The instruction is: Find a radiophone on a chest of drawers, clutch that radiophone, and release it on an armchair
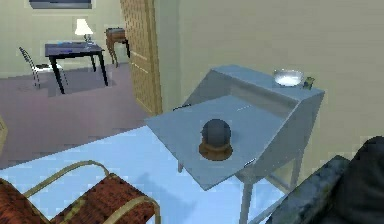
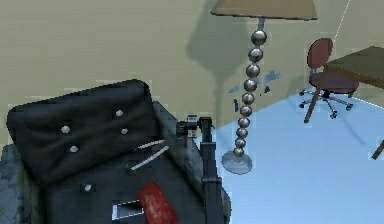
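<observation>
A black tufted armchair (image 2: 85,135) takes up the arm side view's left half. The dark arm bar (image 2: 210,185) rises along the armchair's right side. My gripper (image 2: 150,154) reaches left over the seat, its thin pale fingers (image 2: 150,147) against the cushion. I cannot tell whether it holds anything. On the seat's front lie a red flat thing (image 2: 156,201) and a small dark flat thing with a pale panel (image 2: 128,210). The armchair's dark corner (image 1: 345,190) also shows at the forward view's bottom right.
A grey-blue slant-front desk (image 1: 270,105) stands ahead, with a dark ball on a brown base (image 1: 216,137) on its flap and a bowl (image 1: 288,77) on top. A wicker chair with a red cushion (image 1: 95,200) is at bottom left. A floor lamp (image 2: 250,90), an office chair (image 2: 325,75) and a table (image 2: 362,68) stand beyond the armchair.
</observation>
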Tool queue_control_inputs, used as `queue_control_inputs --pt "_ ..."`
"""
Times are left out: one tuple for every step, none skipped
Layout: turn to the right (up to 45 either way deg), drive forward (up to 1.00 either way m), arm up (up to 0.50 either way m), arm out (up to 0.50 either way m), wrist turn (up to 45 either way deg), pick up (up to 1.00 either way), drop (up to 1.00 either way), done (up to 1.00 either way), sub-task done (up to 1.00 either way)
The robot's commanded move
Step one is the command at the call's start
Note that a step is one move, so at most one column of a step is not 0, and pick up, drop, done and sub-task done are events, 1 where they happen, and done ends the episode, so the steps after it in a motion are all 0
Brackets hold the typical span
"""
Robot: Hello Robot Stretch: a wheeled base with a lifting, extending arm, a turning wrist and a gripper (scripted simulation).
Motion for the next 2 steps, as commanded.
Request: queue_control_inputs --pt "0.0 0.00 0.00 -0.08 0.0 0.00 0.00 0.00 0.00" --pt "0.0 0.00 0.00 0.00 0.0 0.00 0.00 1.00 0.00"
